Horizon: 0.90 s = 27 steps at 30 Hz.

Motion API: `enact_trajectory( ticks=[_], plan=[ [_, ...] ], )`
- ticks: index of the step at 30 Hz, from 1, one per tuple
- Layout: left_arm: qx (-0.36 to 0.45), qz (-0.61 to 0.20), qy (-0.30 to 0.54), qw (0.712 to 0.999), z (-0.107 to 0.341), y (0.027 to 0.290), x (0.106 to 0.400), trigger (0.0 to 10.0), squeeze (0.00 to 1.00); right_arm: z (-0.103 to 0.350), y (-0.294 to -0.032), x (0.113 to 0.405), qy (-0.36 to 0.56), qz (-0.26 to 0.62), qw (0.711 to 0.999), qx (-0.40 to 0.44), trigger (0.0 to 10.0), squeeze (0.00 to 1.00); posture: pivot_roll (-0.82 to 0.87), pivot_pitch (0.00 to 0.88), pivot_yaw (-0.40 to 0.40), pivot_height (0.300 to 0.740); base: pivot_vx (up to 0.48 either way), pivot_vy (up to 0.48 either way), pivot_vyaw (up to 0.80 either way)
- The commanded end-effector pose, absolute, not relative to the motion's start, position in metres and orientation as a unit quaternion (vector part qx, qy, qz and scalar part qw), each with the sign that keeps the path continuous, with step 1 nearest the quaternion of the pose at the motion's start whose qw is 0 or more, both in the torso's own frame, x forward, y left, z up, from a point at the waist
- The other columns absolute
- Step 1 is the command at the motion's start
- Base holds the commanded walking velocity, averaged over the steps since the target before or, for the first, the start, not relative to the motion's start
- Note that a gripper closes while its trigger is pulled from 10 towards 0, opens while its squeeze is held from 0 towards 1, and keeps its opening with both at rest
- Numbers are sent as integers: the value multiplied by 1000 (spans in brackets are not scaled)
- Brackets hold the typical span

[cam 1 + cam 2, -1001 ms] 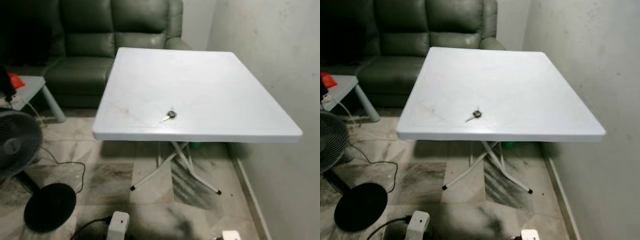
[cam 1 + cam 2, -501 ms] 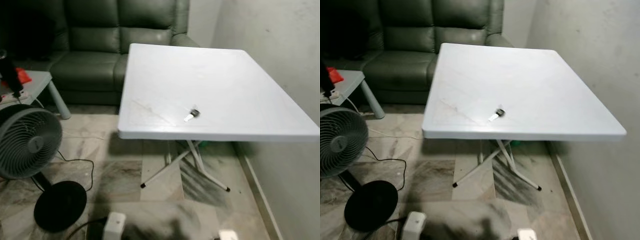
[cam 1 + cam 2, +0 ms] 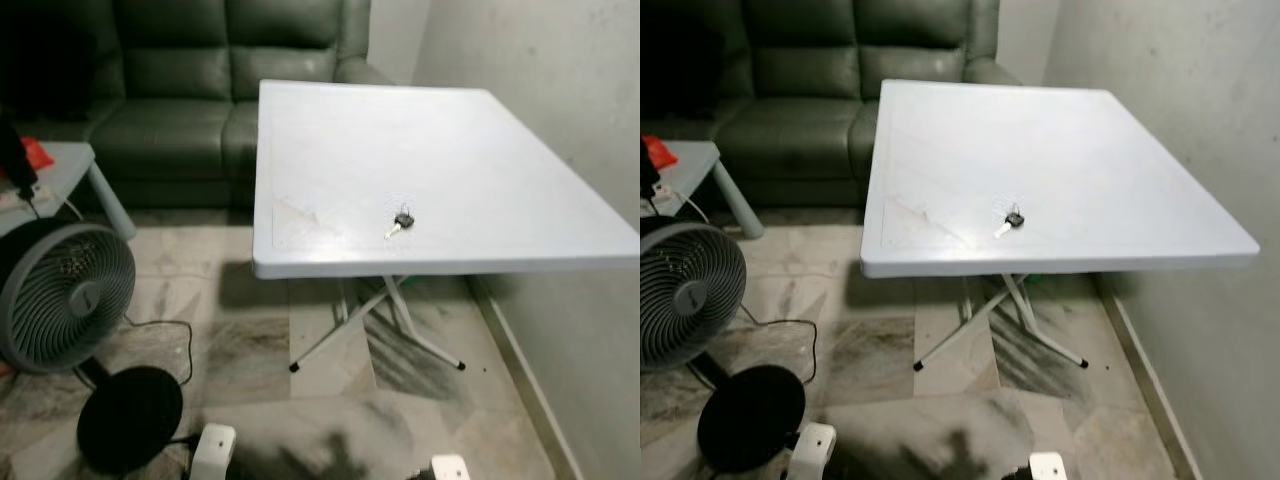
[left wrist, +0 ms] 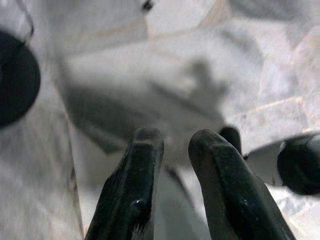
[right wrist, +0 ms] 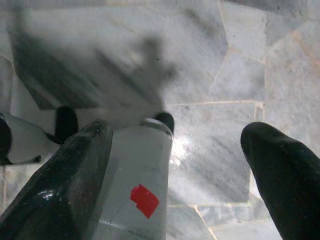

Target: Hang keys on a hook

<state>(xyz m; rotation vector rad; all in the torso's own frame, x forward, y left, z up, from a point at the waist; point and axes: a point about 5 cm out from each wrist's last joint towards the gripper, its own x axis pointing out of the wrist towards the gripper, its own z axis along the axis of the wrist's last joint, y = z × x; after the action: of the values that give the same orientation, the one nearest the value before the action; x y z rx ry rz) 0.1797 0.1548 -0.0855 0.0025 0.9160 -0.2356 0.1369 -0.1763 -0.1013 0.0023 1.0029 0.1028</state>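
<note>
A small bunch of keys (image 3: 401,222) with a dark fob lies on the white folding table (image 3: 450,140), near its front edge, about midway along it. Both arms hang low over the marble floor, well short of the table. In the left wrist view my left gripper (image 4: 175,142) points down at the floor, its two black fingers (image 4: 142,165) close together with nothing between them. My right gripper (image 5: 180,135) hangs open, its fingers (image 5: 75,170) spread wide over the tiles and holding nothing.
A dark green sofa (image 3: 170,90) stands behind the table. A floor fan (image 3: 65,295) with a round black base (image 3: 130,418) and a trailing cable is at the left. A grey side table (image 3: 55,170) carries a red object. A bare wall (image 3: 560,90) runs along the right.
The camera has swung, so the table sits further right in the picture and more of the fan shows. The keys lie in the same spot on the table.
</note>
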Motion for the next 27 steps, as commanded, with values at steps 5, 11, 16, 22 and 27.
enact_trajectory(
  ticks=[5, 11, 16, 22, 27],
  plan=[
    [-22, -103, 350, 931, -59, 158, 222, 10000, 0, -78, -182, 182, 385, 54, 921, 8, 10000, 0, -69, 0, -27, 740, 0, 0, 0],
    [-17, -99, 293, 951, -40, 166, 246, 10000, 0, -62, -186, 205, 323, 63, 944, -5, 10000, 1000, -75, 0, -21, 740, 0, 0, 0],
    [-40, -89, 217, 971, -14, 172, 272, 10000, 0, -44, -189, 221, 244, 68, 967, 22, 10000, 1000, -78, 0, -21, 740, 0, 0, 0],
    [-62, -106, 121, 985, 20, 168, 294, 10000, 0, -14, -186, 244, 146, 58, 988, 9, 10000, 1000, -81, 0, -18, 740, 0, 0, 0],
    [-53, -112, 84, 989, 36, 166, 301, 10000, 0, 1, -181, 256, 115, 56, 992, 8, 10000, 1000, -84, 0, -18, 740, 0, 0, 0]
  ],
)
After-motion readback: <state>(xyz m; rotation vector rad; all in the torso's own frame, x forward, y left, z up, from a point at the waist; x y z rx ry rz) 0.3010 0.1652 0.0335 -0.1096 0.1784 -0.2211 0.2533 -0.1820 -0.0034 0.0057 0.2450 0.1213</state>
